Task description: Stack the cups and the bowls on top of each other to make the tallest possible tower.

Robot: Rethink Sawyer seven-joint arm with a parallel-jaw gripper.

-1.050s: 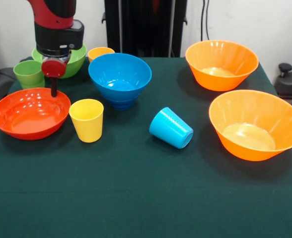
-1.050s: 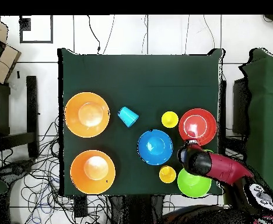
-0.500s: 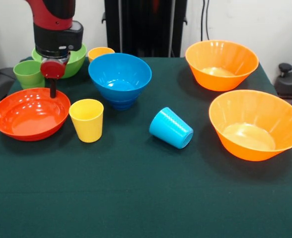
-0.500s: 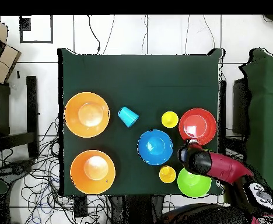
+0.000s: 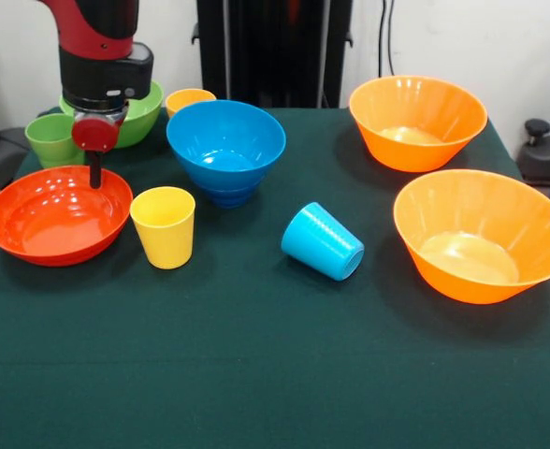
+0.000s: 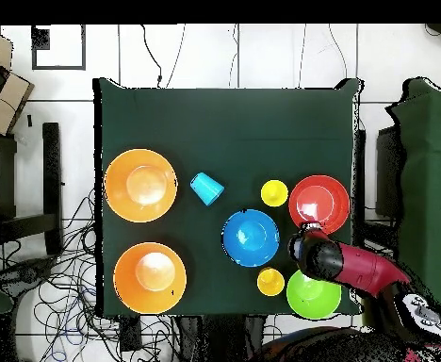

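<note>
Nearest the camera on the green worktop (image 5: 275, 374) nothing is stacked: a light blue cup (image 5: 323, 241) lies on its side, base toward the front, and just left of it a yellow cup (image 5: 164, 225) stands upright, close beside the red-orange bowl (image 5: 58, 213) without clearly touching it. Off to the right, the nearer orange bowl (image 5: 482, 233) sits alone and upright. Further back, the light blue bowl (image 5: 226, 148) appears to rest on a darker blue piece, perhaps the small dark blue bowl nested beneath it; if so, that is the only start of a tower, though the seam is hard to read. Over the far rim of the red-orange bowl hangs the hand (image 5: 95, 170), showing a single dark finger pointing down at or just above the rim; whether it is apart, together or gripping the rim I cannot tell. Behind it stand the green cup (image 5: 53, 137) and the green bowl (image 5: 130, 114), with the second yellow cup (image 5: 190, 98) and the far orange bowl (image 5: 417, 121) at the back. Almost all the stacking seems left to do, with every cup single.
</note>
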